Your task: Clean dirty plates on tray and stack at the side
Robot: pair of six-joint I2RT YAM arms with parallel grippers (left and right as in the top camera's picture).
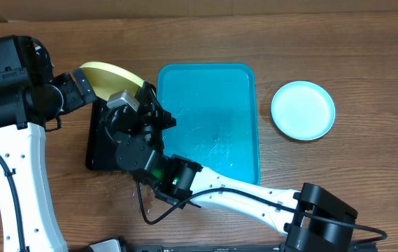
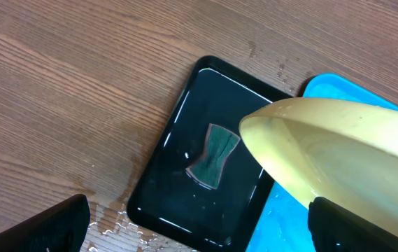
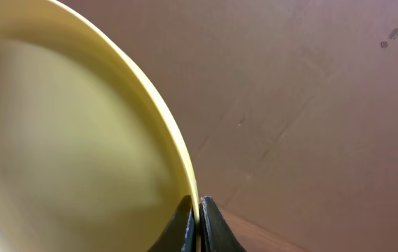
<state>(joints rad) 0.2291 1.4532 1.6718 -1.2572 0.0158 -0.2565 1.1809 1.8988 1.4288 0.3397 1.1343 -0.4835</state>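
Observation:
My right gripper (image 1: 140,96) (image 3: 199,218) is shut on the rim of a pale yellow-green plate (image 1: 110,78) (image 3: 66,140) (image 2: 345,147) and holds it tilted above the black tray, at the left edge of the cyan-blue tray (image 1: 209,119) (image 2: 282,217). The cyan-blue tray holds no plates and looks wet. A light cyan plate (image 1: 303,110) lies flat on the table to the right of it. My left gripper (image 1: 87,87) (image 2: 199,234) is open and empty, above the left edge of the black tray. No other yellow-green plate shows.
The small black tray (image 1: 99,154) (image 2: 178,140) sits left of the cyan-blue tray and holds water and a green sponge (image 2: 214,155). Water drops lie on the wood (image 2: 115,217) beside it. My right arm (image 1: 240,199) crosses the front of the table.

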